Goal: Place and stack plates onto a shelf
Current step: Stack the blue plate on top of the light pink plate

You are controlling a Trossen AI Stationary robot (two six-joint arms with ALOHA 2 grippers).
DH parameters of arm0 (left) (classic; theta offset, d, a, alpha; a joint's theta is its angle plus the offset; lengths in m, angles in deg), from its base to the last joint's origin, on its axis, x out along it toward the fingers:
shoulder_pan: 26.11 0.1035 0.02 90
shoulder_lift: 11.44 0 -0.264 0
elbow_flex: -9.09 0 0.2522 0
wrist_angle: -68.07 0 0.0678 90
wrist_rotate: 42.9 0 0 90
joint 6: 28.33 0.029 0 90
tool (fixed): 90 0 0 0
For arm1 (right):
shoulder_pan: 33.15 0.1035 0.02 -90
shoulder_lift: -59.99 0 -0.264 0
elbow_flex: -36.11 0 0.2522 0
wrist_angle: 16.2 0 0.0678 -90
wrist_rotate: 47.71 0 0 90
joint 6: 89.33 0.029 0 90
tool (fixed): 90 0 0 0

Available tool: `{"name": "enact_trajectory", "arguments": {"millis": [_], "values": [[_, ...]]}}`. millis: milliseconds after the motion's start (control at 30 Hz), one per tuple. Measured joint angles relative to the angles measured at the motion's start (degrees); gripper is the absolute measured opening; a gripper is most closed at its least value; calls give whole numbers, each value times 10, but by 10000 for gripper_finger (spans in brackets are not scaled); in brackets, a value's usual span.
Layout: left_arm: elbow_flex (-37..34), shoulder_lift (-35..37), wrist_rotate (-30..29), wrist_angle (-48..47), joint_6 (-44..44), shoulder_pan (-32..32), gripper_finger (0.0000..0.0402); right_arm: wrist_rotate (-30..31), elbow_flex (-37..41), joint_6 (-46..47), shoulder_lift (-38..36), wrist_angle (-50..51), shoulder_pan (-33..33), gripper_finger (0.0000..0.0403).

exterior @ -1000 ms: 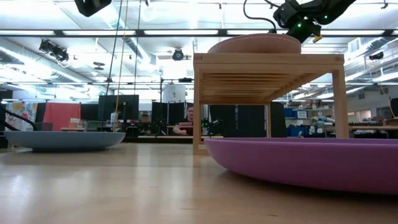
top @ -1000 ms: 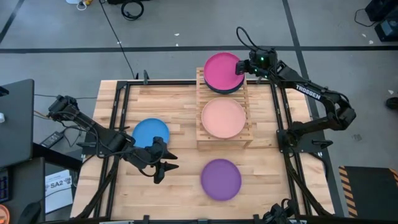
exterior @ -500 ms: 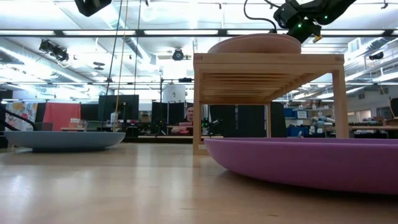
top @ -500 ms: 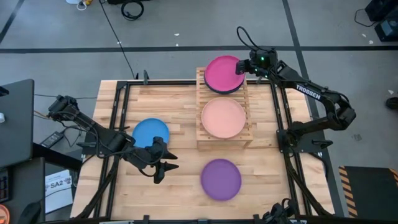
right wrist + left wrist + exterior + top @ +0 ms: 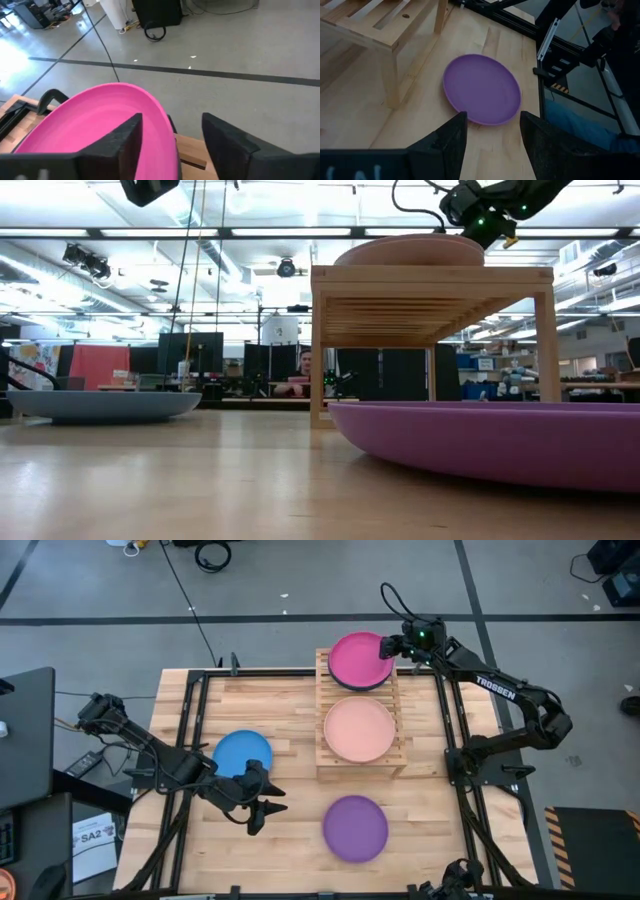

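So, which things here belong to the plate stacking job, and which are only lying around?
Job:
- shelf
- magenta plate, on a dark plate at the shelf's far end
- pink plate, on the shelf
- blue plate, on the table
- purple plate, on the table
- right gripper, at the magenta plate's rim
- left gripper, open, over the table

Lying around:
- cable coil, on the floor
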Motion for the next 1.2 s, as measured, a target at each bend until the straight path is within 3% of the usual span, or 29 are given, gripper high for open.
{"name": "enact_trajectory", "arguments": {"millis": [300, 433, 667, 833, 1000, 1200], "values": [[0, 0, 0, -2, 14, 0, 188, 3, 0, -14, 0, 0, 0, 261], [0, 0, 0, -2, 76, 0, 188, 1, 0, -63, -3, 2, 0, 265], [0, 0, 0, -3, 78, 0, 188, -4, 0, -128, -60, 1, 0, 264], [0, 0, 0, -25, 79, 0, 188, -78, 0, -129, -132, 12, 10, 265], [0, 0, 0, -73, 72, 0, 188, -166, 0, -135, -202, 83, 65, 264], [0, -1, 0, -135, 61, 0, 188, -145, 0, -138, -267, 181, 202, 265]]}}
